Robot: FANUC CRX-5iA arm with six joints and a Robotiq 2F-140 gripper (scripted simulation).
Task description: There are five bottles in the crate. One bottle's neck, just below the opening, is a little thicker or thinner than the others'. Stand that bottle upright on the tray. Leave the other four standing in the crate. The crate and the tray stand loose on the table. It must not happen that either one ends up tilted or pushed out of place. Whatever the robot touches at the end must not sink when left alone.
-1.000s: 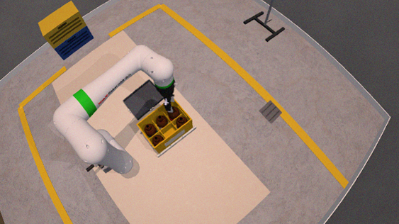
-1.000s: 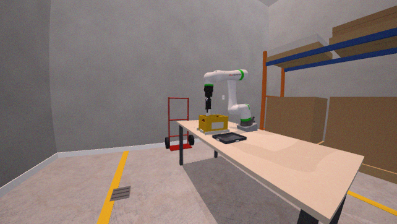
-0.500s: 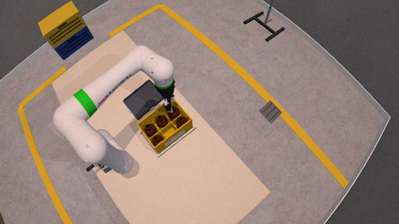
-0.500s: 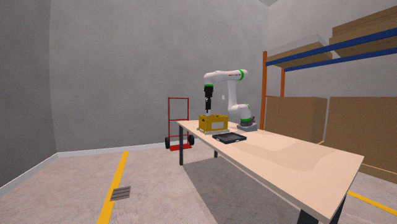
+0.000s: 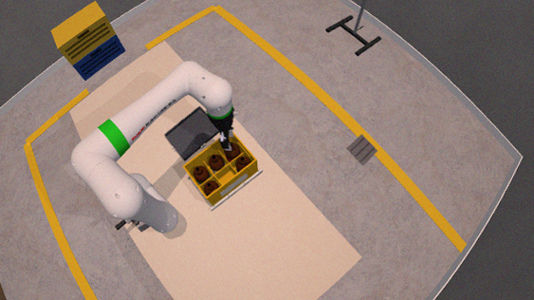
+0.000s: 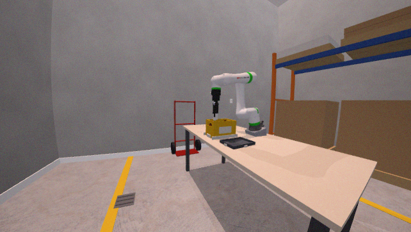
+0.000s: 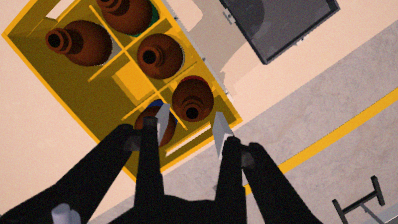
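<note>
Trouble could come if the half-open, empty pincer drops crooked, bumps a bottle, and shoves the loose crate.

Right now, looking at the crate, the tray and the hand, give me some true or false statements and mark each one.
1. All five bottles stand in the yellow crate. True.
2. The hand grips a bottle neck. False: its fingers stand part open above the crate, holding nothing.
3. The dark tray has a bottle on it. False: no bottle stands on it.
4. The tray lies on the table beside the crate. True.
5. One crate compartment has no bottle. True.
</note>
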